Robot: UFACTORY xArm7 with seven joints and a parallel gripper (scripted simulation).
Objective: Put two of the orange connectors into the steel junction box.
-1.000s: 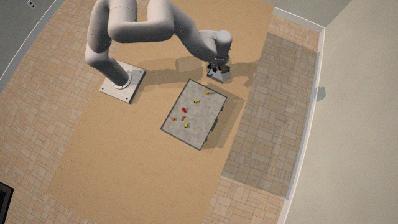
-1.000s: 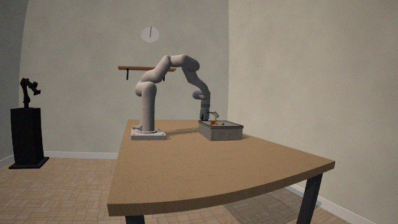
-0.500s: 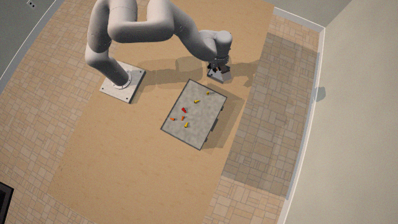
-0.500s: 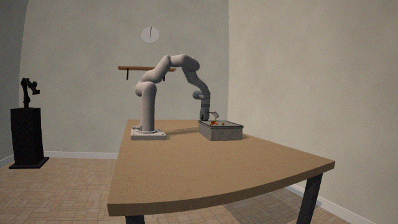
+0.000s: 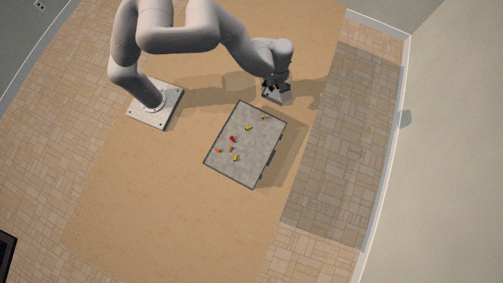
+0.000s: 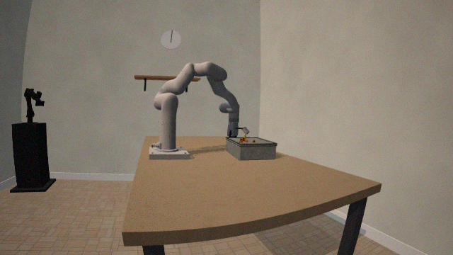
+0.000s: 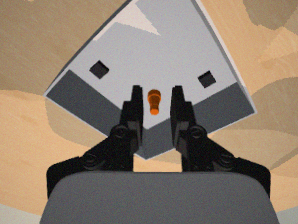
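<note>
My gripper (image 7: 157, 99) hangs over the open steel junction box (image 7: 156, 76), which stands beside the far end of the tool case (image 5: 245, 143). Its fingers are a little apart and press on nothing. An orange connector (image 7: 154, 102) shows in the gap between them, narrower than the gap, down inside the box. In the overhead view the gripper (image 5: 275, 83) covers most of the box (image 5: 278, 95). On the case lid lie two orange connectors (image 5: 218, 150) (image 5: 230, 148), a red one (image 5: 232, 138) and three yellow ones (image 5: 248, 127) (image 5: 262, 117) (image 5: 235, 157).
The arm's base plate (image 5: 155, 103) is bolted to the table left of the case. The case (image 6: 251, 148) has latches on its right side. The table edge lies right of the box and case.
</note>
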